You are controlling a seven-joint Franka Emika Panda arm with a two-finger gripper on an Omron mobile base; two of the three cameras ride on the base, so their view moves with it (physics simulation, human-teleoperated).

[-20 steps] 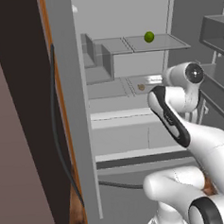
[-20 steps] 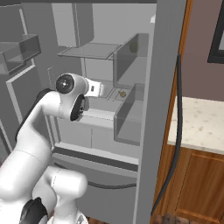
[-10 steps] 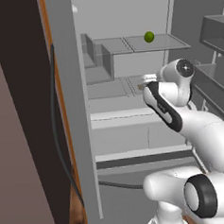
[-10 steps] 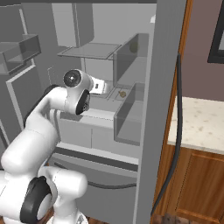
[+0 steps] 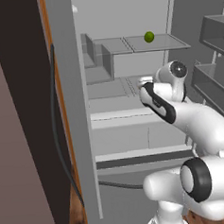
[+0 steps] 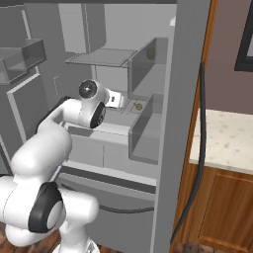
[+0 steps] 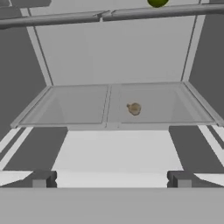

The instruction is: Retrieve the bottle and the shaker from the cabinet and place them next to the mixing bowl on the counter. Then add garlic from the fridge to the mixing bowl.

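The fridge (image 5: pixel 134 131) stands open and the gripper (image 7: pixel 111 179), jaws wide and holding nothing, faces the garlic (image 7: pixel 134 108) a little to the right on the middle shelf; I judge picking it and the bowl drop remain.

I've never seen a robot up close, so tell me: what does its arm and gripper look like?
The arm is a chain of fat, glossy white rounded segments with dark grey rings and caps at the joints. The gripper ends in two small, dark, blocky fingertips. No cables show on it.
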